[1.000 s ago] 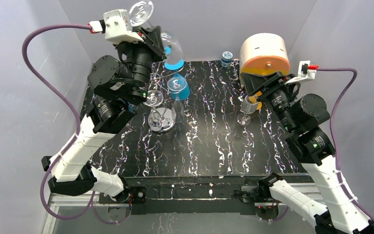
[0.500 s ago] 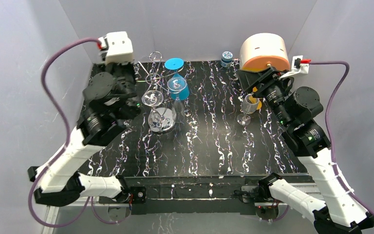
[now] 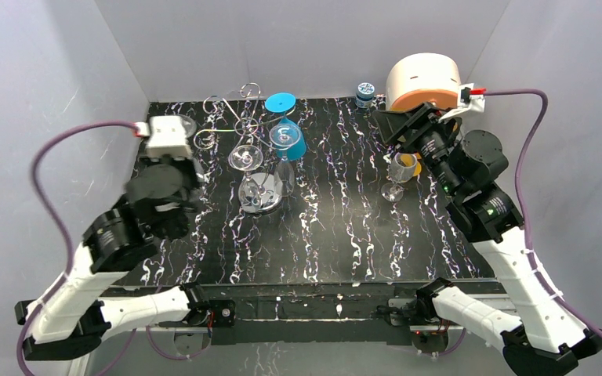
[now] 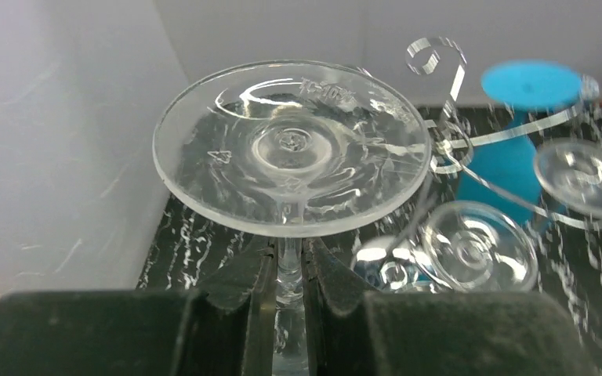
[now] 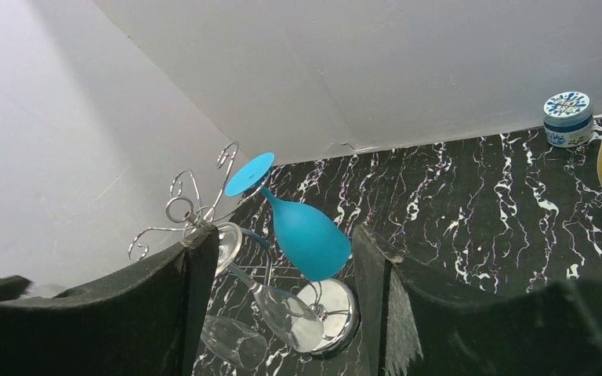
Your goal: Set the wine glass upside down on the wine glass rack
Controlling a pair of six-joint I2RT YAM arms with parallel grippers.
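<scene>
Left gripper (image 4: 288, 258) clamped on the stem of the wine glass (image 4: 290, 149), left of the wine glass rack (image 3: 239, 125); embossed lettering on its foot only partly legible. Right gripper (image 5: 286, 239) wide open, empty.

The black-and-white left arm (image 3: 117, 235) is bent upward just left of the silver wire rack (image 3: 262, 194) with its round chrome base. The left gripper (image 4: 288, 270) is clamped on the stem of a clear wine glass (image 4: 291, 149) (foot uppermost). The right arm (image 3: 494, 219) is reached forward well right of that rack, and the right gripper (image 5: 286, 243) is held with its black jaws wide apart.
</scene>
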